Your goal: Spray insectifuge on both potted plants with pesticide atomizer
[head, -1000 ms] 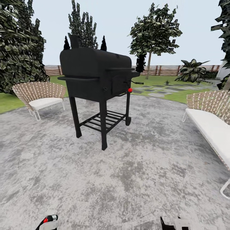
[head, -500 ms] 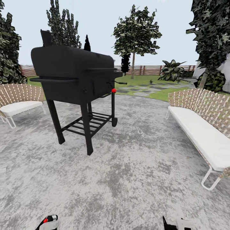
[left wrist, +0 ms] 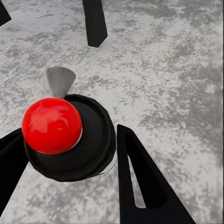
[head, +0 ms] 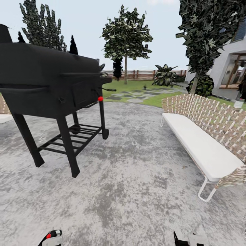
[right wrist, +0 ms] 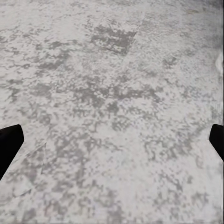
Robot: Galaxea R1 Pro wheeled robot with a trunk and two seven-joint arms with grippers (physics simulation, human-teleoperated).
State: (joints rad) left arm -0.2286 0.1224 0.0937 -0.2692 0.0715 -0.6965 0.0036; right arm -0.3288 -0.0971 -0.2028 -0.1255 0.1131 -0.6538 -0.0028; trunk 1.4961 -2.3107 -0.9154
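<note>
The left gripper (left wrist: 70,154) has its dark fingers spread around a black round part with a red ball, which is the pesticide atomizer, held in the gripper; the right gripper (right wrist: 112,140) is wide open and holds nothing, above the grey patio (head: 136,191). Going from large to small: the black barbecue grill (head: 51,85) stands at the left, the white wicker bench (head: 201,143) at the right, and the garden (head: 136,87) with stepping stones lies far ahead between them. The potted plants I cannot make out from here. I judge both arms are equally far, so the base must first drive forward.
</note>
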